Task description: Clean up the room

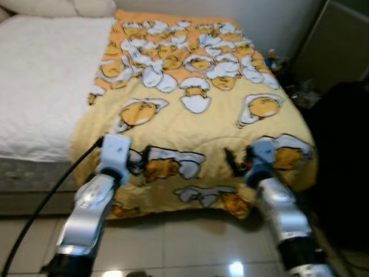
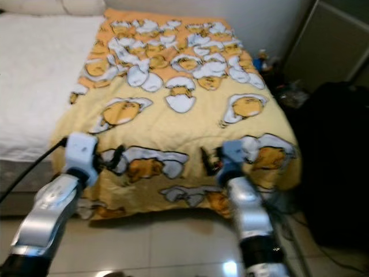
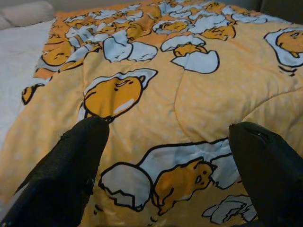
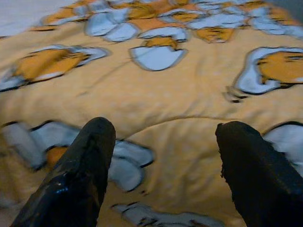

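Bed (image 1: 40, 75) carries yellow cartoon blanket (image 1: 196, 115). Left end effector (image 3: 165, 161) and right end effector (image 4: 161, 161) hover at its foot edge, both spread wide, empty.

Yellow cartoon-egg blanket (image 1: 196, 109), spread over bed

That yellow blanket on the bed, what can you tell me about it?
The blanket is a soft, quilted-looking yellow cover printed with cartoon egg-yolk figures in white cracked shells, more orange toward the head. It lies spread flat over the right half of the bed, beside a bare white sheet, and its foot edge hangs toward the tiled floor. The left end effector and right end effector, both open, are at that foot edge.
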Controlling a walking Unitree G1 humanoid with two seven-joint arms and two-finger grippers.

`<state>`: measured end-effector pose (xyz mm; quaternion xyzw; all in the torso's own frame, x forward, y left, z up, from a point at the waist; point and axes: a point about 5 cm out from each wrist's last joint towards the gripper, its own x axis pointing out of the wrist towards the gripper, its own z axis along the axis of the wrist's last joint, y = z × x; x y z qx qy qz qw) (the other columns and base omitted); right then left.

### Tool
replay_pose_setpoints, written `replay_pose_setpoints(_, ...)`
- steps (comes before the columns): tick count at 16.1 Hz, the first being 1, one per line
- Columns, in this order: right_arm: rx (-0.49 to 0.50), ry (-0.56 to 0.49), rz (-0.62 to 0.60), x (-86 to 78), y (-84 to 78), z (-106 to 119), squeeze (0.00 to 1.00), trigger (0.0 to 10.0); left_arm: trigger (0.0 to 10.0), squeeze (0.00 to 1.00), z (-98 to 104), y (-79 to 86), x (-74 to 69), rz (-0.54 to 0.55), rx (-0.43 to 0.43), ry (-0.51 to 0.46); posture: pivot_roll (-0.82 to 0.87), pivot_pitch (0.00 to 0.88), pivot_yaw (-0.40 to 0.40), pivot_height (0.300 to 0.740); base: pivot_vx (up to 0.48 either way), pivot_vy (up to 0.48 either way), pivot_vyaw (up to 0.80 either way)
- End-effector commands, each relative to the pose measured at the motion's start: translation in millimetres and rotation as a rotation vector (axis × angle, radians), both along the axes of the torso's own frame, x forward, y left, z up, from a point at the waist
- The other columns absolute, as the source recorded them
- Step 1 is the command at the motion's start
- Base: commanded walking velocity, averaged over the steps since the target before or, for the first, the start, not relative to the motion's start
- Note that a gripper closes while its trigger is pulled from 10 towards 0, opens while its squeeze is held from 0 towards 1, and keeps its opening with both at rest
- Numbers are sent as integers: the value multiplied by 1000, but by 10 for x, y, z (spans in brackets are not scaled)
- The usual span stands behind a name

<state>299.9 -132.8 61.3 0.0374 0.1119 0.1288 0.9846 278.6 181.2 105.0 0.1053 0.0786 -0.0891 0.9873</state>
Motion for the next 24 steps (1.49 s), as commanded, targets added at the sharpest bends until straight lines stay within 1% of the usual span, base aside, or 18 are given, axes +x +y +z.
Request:
replay_pose_setpoints(1,-16,-12,-12,12,-64,37,0,10000,10000,0,45,-45,20,-13,-4,-17,62,0,-38,740,0,-412,0)
replay_pose_setpoints(6,-12,-9,-15,-12,-61,26,0,10000,10000,0,29,-56,4,-21,2,-11,60,0,-31,740,0,-414,0)
replay_pose_setpoints(11,-11,-5,-6,-7,-29,29,0,10000,10000,0,42,-49,24,-26,9,-11,63,0,-25,740,0,-411,0)
replay_pose_setpoints(13,-13,-4,-8,1,-27,31,0,10000,10000,0,37,-44,38,-11,-13,0,63,0,-25,740,0,0,0)
replay_pose_setpoints(21,-31,16,-26,30,-71,19,0,10000,10000,0,75,-62,82,-7,-20,-25,59,0,-24,740,0,0,0)
replay_pose_setpoints(24,-41,28,-32,42,-84,10,0,10000,10000,0,82,-62,91,-5,-29,-27,57,0,-23,740,0,0,-800)
